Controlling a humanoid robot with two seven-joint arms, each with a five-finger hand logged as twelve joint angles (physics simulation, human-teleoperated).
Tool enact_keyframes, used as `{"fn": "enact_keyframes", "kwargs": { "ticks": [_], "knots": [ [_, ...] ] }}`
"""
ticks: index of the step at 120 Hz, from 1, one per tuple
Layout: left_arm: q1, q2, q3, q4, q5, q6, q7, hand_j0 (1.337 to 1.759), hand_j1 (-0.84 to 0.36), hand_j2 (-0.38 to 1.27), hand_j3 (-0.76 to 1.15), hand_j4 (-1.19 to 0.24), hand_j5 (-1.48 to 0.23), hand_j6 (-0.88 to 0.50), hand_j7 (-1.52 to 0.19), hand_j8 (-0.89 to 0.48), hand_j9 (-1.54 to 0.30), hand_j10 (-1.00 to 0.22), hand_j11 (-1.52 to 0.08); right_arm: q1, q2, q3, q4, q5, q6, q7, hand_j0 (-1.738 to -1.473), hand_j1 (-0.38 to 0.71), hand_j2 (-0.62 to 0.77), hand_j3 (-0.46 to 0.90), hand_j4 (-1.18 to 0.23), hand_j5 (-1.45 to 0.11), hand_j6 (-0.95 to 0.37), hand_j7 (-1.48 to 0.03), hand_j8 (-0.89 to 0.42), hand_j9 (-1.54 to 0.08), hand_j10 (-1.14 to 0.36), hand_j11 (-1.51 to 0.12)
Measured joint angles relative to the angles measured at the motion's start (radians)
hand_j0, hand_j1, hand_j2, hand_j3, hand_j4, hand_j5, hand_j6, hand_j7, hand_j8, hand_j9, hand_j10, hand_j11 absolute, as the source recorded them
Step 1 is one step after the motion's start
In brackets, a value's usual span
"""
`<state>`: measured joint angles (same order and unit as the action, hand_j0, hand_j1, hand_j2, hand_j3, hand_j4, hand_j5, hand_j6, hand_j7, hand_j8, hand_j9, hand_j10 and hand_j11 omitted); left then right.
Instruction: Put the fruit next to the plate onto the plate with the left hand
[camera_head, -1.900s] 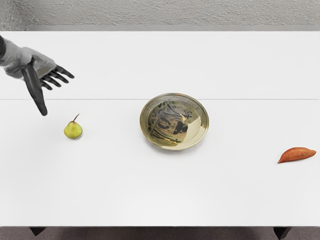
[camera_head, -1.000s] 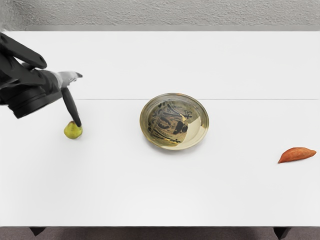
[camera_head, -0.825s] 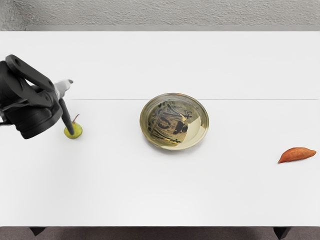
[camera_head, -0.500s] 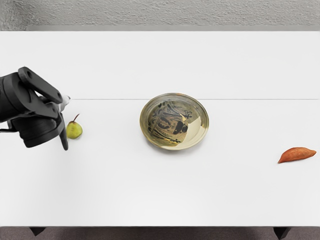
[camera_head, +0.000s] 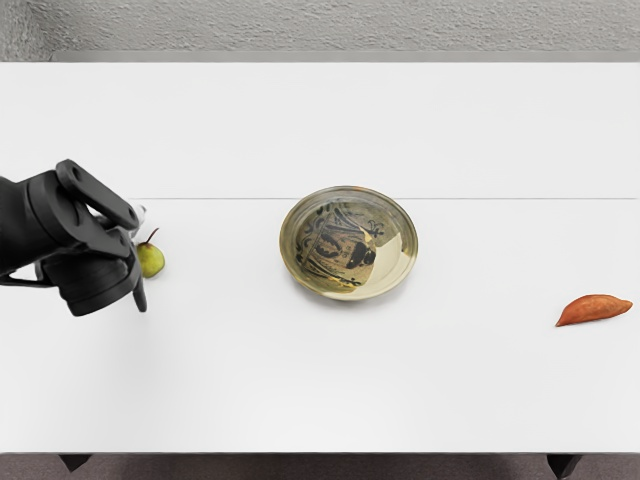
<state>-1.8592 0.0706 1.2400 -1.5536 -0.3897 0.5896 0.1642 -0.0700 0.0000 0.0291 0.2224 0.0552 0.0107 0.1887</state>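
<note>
Pear (camera_head: 151, 260) rests on the table (camera_head: 320, 380) near its left edge, well apart from the plate (camera_head: 408, 245) at the centre; the left hand (camera_head: 90, 265) overlaps its left side, grip state not discernible, leaving lift, transfer and placement undone.

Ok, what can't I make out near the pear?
Head view: left side of the small yellow-green pear covered by the black left hand; contact or grip unclear.
The left arm is cut off by the left edge.
The right arm is out of view.
</note>
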Motion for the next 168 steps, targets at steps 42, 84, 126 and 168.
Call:
{"fn": "enact_keyframes", "kwargs": {
  "ticks": [42, 84, 126, 168],
  "knots": [
    [0.035, 0.0, -0.009, 0.036, -0.005, 0.02, 0.0, 1.658, 0.27, 0.01, 0.0, -0.07, -0.08, -0.07, -0.08, -0.07, -0.08, -0.07, -0.08, 0.0, 0.0, 0.0, 0.0, 0.0, 0.0, 0.0, -1.658, -0.34, 0.0, 0.0, -0.01, -0.01, -0.01, -0.01, -0.01, -0.01, -0.01, -0.01],
    [0.051, -0.007, -0.042, 0.078, -0.003, 0.021, 0.0, 1.658, 0.2, 0.03, 0.0, -0.13, -0.17, -0.13, -0.17, -0.13, -0.17, -0.13, -0.17, 0.0, 0.0, 0.0, 0.0, 0.0, 0.0, 0.0, -1.658, -0.34, 0.0, 0.0, -0.01, -0.01, -0.01, -0.01, -0.01, -0.01, -0.01, -0.01],
    [0.068, -0.007, -0.043, 0.099, -0.006, 0.021, 0.0, 1.658, 0.12, 0.04, 0.0, -0.19, -0.24, -0.19, -0.24, -0.19, -0.24, -0.19, -0.24, 0.0, 0.0, 0.0, 0.0, 0.0, 0.0, 0.0, -1.658, -0.34, 0.0, 0.0, -0.01, -0.01, -0.01, -0.01, -0.01, -0.01, -0.01, -0.01],
    [0.068, -0.02, -0.043, 0.1, -0.009, 0.021, 0.0, 1.658, 0.07, 0.05, 0.0, -0.23, -0.3, -0.23, -0.3, -0.23, -0.3, -0.23, -0.3, 0.001, 0.0, 0.0, 0.0, 0.0, 0.0, 0.0, -1.658, -0.34, 0.0, 0.0, -0.01, -0.01, -0.01, -0.01, -0.01, -0.01, -0.01, -0.01]
  ]
}}
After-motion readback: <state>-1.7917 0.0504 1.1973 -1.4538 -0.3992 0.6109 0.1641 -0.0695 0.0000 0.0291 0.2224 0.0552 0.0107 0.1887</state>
